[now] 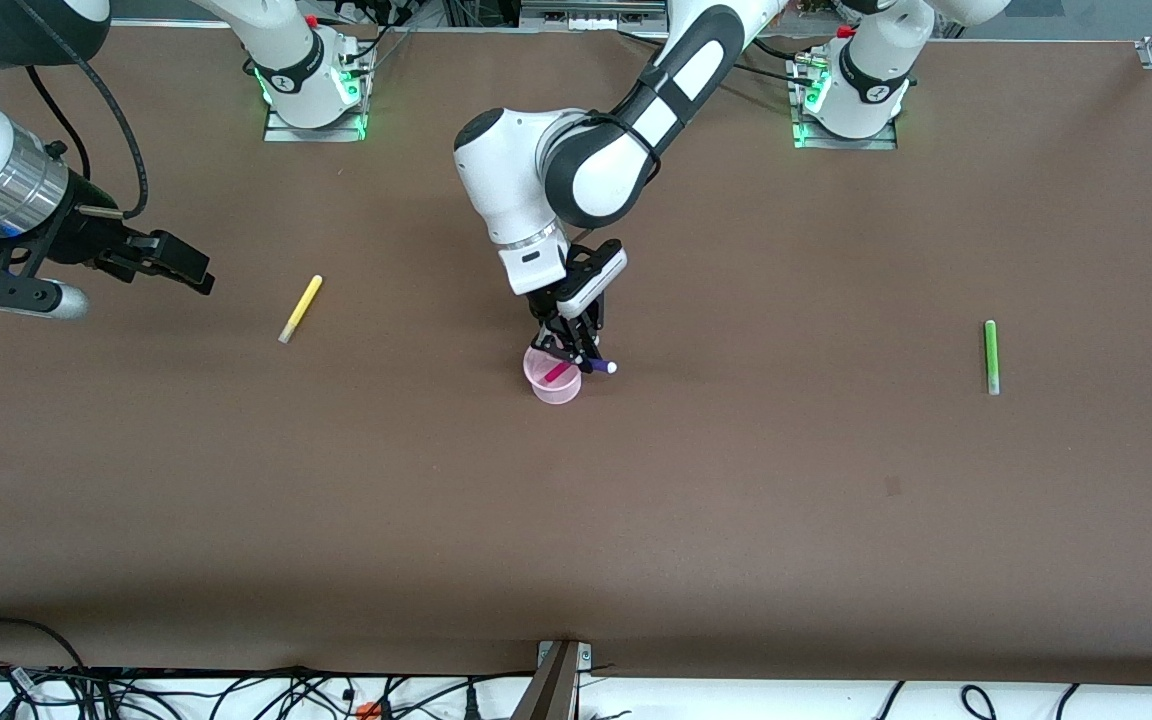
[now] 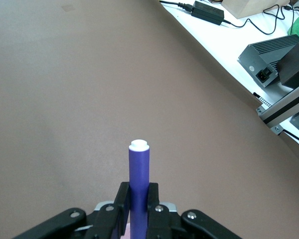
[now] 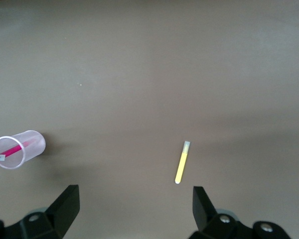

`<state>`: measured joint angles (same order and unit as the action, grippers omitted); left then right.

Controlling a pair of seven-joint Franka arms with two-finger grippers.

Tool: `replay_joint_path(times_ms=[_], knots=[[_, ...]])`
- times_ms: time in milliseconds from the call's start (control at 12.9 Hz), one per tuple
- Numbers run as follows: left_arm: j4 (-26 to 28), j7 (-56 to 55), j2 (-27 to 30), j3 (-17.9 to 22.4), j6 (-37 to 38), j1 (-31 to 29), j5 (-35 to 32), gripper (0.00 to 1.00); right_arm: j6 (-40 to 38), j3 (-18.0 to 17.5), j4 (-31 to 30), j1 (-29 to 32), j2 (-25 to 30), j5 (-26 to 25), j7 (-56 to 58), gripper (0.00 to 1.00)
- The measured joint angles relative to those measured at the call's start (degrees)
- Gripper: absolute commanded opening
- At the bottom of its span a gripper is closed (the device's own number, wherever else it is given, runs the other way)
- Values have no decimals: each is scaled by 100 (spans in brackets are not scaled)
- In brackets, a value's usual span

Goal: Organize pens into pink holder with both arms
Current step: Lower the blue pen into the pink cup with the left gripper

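- I have the left tool (image 1: 576, 352) hanging right over the pink holder (image 1: 555, 381), close to the middle of the desk (image 1: 736, 480).
- Its fingers (image 2: 122, 201) are clamped on the purple pen (image 2: 138, 184); in the left wrist view the pen's white end pokes out past them.
- From the front view I see that pen lying across the holder's rim, its white tip toward the left arm's end of the desk.
- The magenta-pink pen (image 1: 562, 372) already sits in the pink holder, leaning against the wall; the right wrist view shows it too.
- My right tool (image 1: 171, 262) is up in the air over the desk at the right arm's end, fingers spread wide apart with nothing between them; that arm is waiting.
- The yellow pen (image 1: 300, 308) lies flat on the desk, near the right tool and well apart from the holder.
- The green pen (image 1: 990, 356) lies flat toward the left arm's end, well apart from everything else.
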<state>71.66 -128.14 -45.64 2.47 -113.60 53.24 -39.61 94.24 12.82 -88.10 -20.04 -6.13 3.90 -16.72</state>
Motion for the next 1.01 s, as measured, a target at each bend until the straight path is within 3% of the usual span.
replay_joint_path(times_ms=[232,697,775,852,930,1007], knots=[[-125,-4,-218,190,0,175,-195,0,63,-3,25,-43,-43,-355,0,100],[-398,-1,-484,260,0,280,-212,0,103,-12,175,-70,-173,-351,-125,100],[-404,-7,-533,280,0,313,-212,18,103,-12,176,-72,-196,-351,-138,100],[-410,-15,-566,299,0,335,-212,47,101,-9,176,-69,-209,-351,-146,100],[-423,-28,-579,319,0,348,-212,60,100,-4,176,-59,-217,-351,-147,100],[-441,-45,-582,340,0,357,-212,64,100,3,176,-43,-223,-351,-147,100]])
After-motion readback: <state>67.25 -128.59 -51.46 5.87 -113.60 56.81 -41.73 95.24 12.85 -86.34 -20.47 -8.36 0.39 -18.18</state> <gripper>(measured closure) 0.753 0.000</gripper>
